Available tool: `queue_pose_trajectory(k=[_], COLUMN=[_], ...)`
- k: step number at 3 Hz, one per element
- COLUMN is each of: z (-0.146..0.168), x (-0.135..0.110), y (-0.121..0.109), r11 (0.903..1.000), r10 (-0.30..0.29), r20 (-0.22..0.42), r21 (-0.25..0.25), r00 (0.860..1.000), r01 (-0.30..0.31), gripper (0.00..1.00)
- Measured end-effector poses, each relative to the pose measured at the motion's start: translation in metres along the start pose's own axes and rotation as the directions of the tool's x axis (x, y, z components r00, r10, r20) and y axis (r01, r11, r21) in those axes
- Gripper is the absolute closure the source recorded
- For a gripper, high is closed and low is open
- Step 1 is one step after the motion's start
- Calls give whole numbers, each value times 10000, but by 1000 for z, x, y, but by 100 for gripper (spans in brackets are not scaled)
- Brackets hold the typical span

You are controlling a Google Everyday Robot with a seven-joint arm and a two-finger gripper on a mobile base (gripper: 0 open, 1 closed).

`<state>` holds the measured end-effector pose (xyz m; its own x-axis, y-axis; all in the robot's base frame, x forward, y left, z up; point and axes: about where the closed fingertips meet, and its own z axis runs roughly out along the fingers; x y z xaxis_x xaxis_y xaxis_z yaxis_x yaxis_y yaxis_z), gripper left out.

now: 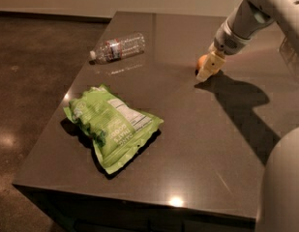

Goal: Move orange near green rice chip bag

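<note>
The orange [201,61] sits on the dark table at the far right and is mostly hidden behind my gripper [208,68]; only its left edge shows. The gripper reaches down from the upper right, with its cream tip at the orange and low over the tabletop. The green rice chip bag [112,127] lies flat near the table's front left, crinkled, with its white nutrition label facing up. It is well apart from the orange and the gripper.
A clear plastic water bottle [117,47] lies on its side at the table's far left. The dark table [197,144] has its left and front edges close to the bag. My white arm [265,8] crosses the upper right, and part of my body [284,187] stands at the lower right.
</note>
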<state>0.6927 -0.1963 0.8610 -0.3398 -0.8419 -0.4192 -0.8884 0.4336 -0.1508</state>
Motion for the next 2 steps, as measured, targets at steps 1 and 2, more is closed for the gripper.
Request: queue_pose_trajectory(k=[1, 2], z=[3, -4], x=[1, -10], y=[-4, 3], r11=[10000, 9998], r10=[43, -139], r20=[29, 306], r21=[-20, -126], r00=[10000, 9994], r01=[-43, 143], gripper=[49, 71])
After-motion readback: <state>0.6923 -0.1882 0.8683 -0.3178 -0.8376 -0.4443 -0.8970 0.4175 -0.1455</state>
